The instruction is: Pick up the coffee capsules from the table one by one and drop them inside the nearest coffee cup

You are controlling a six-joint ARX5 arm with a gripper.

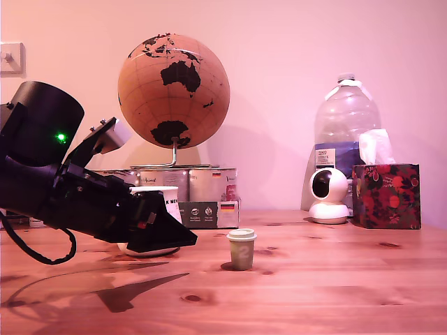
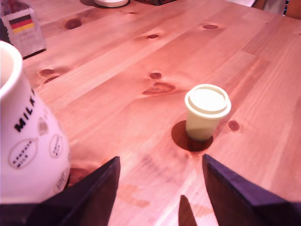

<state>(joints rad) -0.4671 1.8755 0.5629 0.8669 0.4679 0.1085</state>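
Table (image 1: pixel 335 279) carrying everything: pine planks, knots, visible grain, looking flat and dry, so offering little to stop a light pod from skating if nudged.

Arm lying low on the exterior view's left, gripper (image 2: pixel 160 188) pointing toward the exterior view's right, hovering just above the wood. Fingers (image 2: pixel 235 193) standing spread wide apart in the wrist view, holding nothing, gap looking amply wider than the pod.

Cup (image 2: pixel 33 146) sitting just beside the gripper, partly hidden behind it in the exterior view, "MILK" lettering showing in the wrist view. Judging as heavy, rigid ceramic, unlikely to shift on a light bump. Opening broad, rim well above the pod's height, so lifting clear needed before dropping.

Capsule (image 1: pixel 242 248) standing upright on the table, near the cup but apart from it, ahead of the open fingers and slightly off centre toward one of them. Olive-grey tapered body, wider cream rim (image 2: pixel 207 100) on top. Judging as very light, thin-walled, smooth-sided: likely tipping or sliding under a one-sided touch, possibly denting under a hard squeeze. Suggesting taking hold across the body just under the rim, both fingers meeting together, rim serving as a ledge against slipping down. Closing gently.
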